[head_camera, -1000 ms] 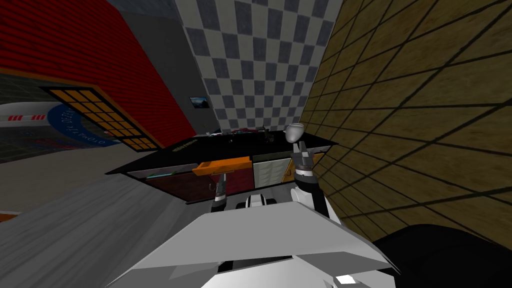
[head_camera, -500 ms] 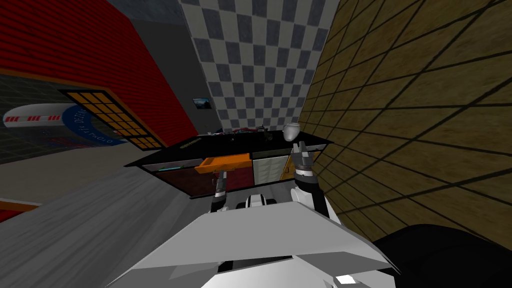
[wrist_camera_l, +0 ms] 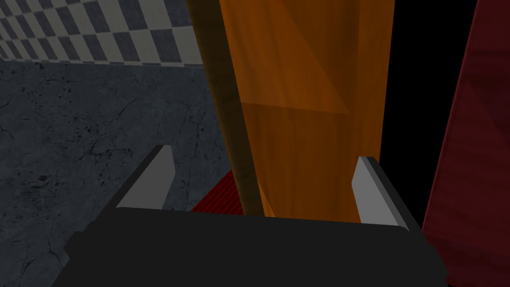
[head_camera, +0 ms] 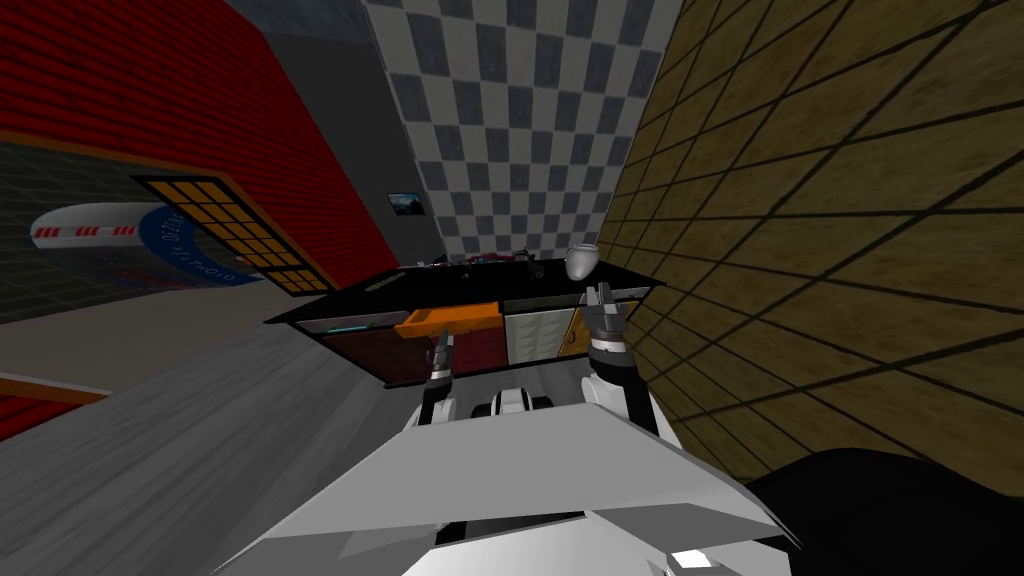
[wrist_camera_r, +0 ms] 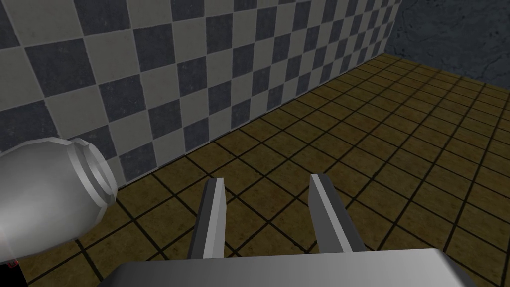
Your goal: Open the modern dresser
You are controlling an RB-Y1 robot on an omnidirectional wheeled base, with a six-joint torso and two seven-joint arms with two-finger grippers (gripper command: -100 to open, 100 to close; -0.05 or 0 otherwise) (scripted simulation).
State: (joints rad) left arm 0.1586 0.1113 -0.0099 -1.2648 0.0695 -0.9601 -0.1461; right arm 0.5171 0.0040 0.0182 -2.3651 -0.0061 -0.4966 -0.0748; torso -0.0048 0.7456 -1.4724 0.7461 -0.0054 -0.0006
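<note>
The dresser [head_camera: 470, 283] is low, with a black top, and stands ahead against the checkered wall. Its orange drawer [head_camera: 450, 318] sticks out from the front at upper middle. My left gripper [head_camera: 441, 346] sits just under and in front of that drawer, open. In the left wrist view the orange drawer [wrist_camera_l: 309, 99] runs between the wide-spread fingers of the left gripper [wrist_camera_l: 261, 185], and neither finger presses it. My right gripper [head_camera: 600, 296] is raised by the dresser's right end, open and empty [wrist_camera_r: 271, 214].
A pale vase [head_camera: 583, 262] stands on the dresser's right end, close beside the right gripper; the vase [wrist_camera_r: 45, 199] looms near its fingers. Dark red panels [head_camera: 480, 350] and a white panel [head_camera: 530, 335] make up the front. A tan tiled wall [head_camera: 800, 250] runs along the right.
The left gripper's fingers have spread wide and let go of the orange drawer. The whole head view has shifted; the dresser now looks a little smaller and further right.
</note>
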